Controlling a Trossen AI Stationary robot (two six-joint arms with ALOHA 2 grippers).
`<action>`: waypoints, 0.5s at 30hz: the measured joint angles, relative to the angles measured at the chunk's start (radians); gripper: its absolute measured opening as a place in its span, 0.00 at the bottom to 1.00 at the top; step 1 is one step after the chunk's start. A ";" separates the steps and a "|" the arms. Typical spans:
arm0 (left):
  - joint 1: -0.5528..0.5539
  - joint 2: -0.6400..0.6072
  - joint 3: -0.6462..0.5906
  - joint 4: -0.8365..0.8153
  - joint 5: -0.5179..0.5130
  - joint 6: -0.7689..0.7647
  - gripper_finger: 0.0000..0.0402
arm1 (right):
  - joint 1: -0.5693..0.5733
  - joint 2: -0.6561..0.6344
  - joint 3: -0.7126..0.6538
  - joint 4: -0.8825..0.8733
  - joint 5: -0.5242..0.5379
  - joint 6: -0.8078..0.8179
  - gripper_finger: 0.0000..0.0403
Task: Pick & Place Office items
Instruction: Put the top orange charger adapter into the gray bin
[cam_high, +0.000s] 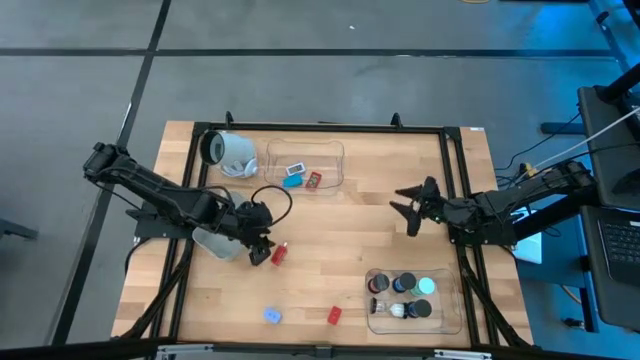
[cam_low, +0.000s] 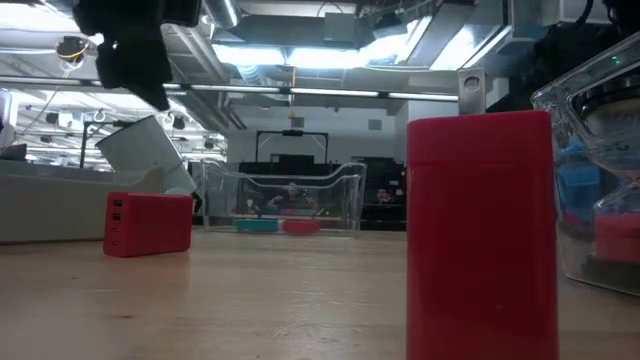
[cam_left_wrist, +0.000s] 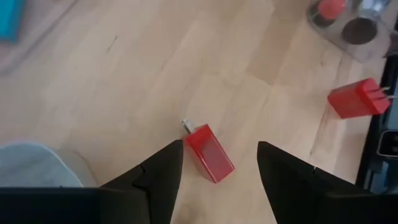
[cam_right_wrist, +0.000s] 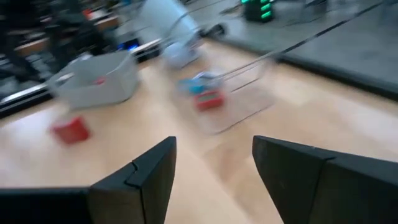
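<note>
On pale wood planks, smooth red block (cam_left_wrist: 209, 152) between left tool (cam_left_wrist: 219, 163) fingers, spread, nothing gripped

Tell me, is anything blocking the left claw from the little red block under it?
Nothing visible. The left gripper hangs open right over the red block, a finger on each side, with only bare table around it.

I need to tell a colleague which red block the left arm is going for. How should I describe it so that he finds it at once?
Start at the left gripper, open over the wooden table. Just beside its tips lies a small red block, seen between the fingers in the left wrist view. Unlike the other red block near the front edge, it lies next to the gripper.
</note>
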 joint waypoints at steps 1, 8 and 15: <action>-0.006 0.006 0.000 -0.006 0.000 -0.014 0.51 | 0.000 0.000 0.000 0.000 -0.036 0.000 0.53; -0.023 0.101 0.000 0.001 -0.014 -0.076 0.61 | 0.000 0.000 0.000 0.000 -0.223 0.002 0.53; -0.022 0.247 0.000 0.110 -0.005 -0.110 0.69 | 0.000 0.000 0.000 0.000 -0.286 0.002 0.53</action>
